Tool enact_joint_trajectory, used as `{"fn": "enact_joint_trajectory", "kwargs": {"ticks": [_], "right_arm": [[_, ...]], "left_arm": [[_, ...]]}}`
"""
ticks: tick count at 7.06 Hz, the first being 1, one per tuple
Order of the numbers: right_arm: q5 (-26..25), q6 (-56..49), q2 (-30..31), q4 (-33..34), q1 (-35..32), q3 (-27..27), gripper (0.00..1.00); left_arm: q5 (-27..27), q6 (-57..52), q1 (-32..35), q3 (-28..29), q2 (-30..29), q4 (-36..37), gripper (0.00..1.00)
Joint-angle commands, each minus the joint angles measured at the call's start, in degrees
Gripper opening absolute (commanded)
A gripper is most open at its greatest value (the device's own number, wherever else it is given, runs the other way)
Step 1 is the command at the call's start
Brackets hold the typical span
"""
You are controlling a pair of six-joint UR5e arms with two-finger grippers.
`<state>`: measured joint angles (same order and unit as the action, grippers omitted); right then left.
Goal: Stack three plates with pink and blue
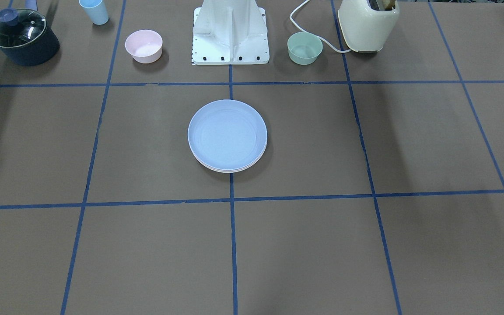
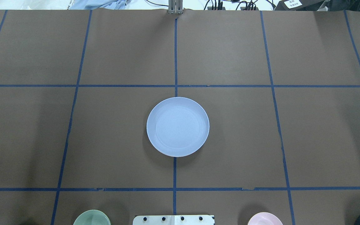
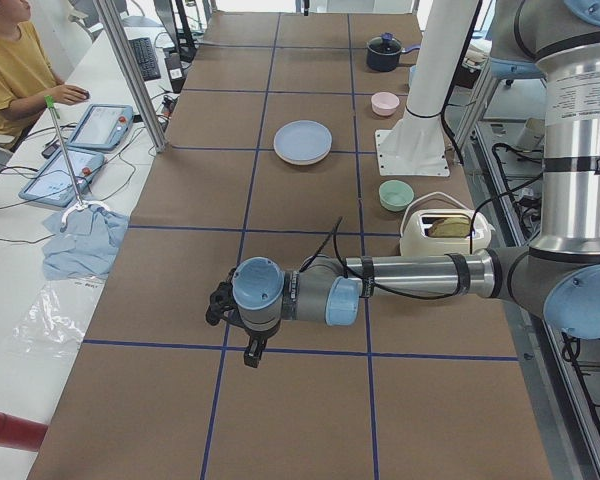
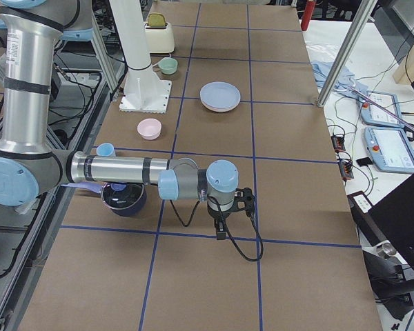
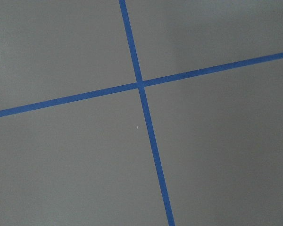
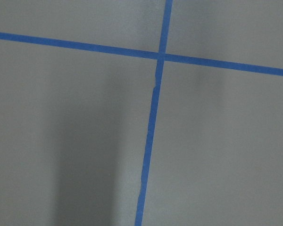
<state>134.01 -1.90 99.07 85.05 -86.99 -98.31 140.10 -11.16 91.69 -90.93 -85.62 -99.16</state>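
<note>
The pale blue plate lies on top of a stack at the table's middle, on the centre tape line. The rims of two paler plates, pinkish and whitish, peek out under its near edge. The stack also shows in the overhead view and both side views. My left gripper hovers well above the table far to the robot's left of the stack. My right gripper hovers far to its right. Both show only in side views, and both are open.
Along the robot's edge stand a small pink bowl, a mint-green bowl, a cream toaster, a dark lidded pot and a blue cup. The white robot base stands between the bowls.
</note>
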Motion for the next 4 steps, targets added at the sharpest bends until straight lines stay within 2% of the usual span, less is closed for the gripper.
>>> {"fn": "enact_joint_trajectory", "kwargs": {"ticks": [1,4], "right_arm": [[-0.06,-0.04,0.16,0.03,-0.28,-0.13,1.00],[-0.06,-0.04,0.25,0.03,-0.19,-0.05,1.00]], "left_arm": [[-0.09,0.09,0.07,0.14,0.01,-0.24,1.00],[-0.01,0.18,-0.02,0.49,0.01,-0.24,1.00]]}}
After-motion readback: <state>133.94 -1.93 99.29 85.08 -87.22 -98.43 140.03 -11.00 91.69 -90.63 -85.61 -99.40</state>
